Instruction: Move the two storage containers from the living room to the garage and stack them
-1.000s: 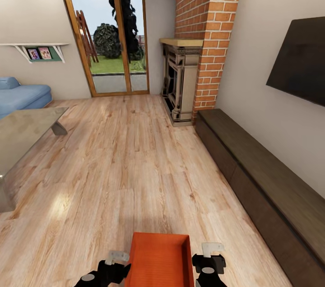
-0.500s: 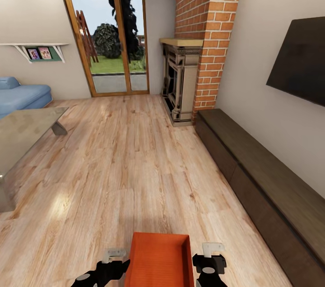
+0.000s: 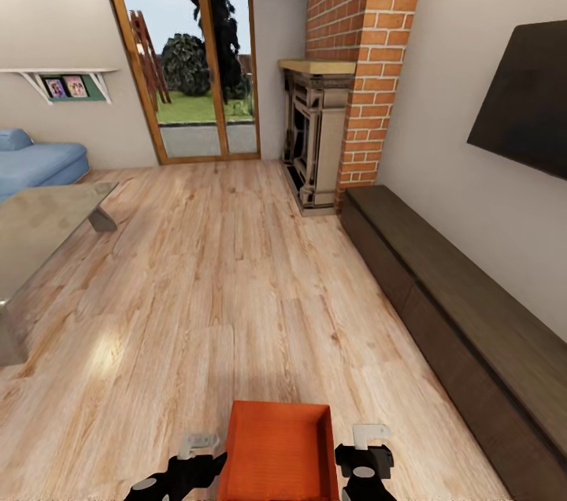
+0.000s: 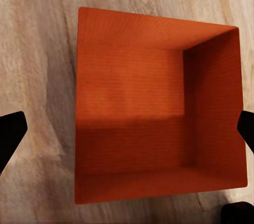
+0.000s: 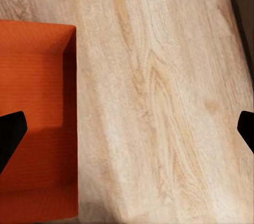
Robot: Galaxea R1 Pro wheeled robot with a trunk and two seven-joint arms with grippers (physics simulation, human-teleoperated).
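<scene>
Head view: storage container (image 3: 277, 450) sits between opened left gripper (image 3: 201, 450) and opened right gripper (image 3: 366, 446)

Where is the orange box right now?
In the head view the orange storage container sits low in the middle, over the wood-plank floor, between the left tool and the right tool.

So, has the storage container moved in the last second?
Cannot tell: the whole head view shifted, and the storage container keeps roughly its place against the wood floor planks.
</scene>
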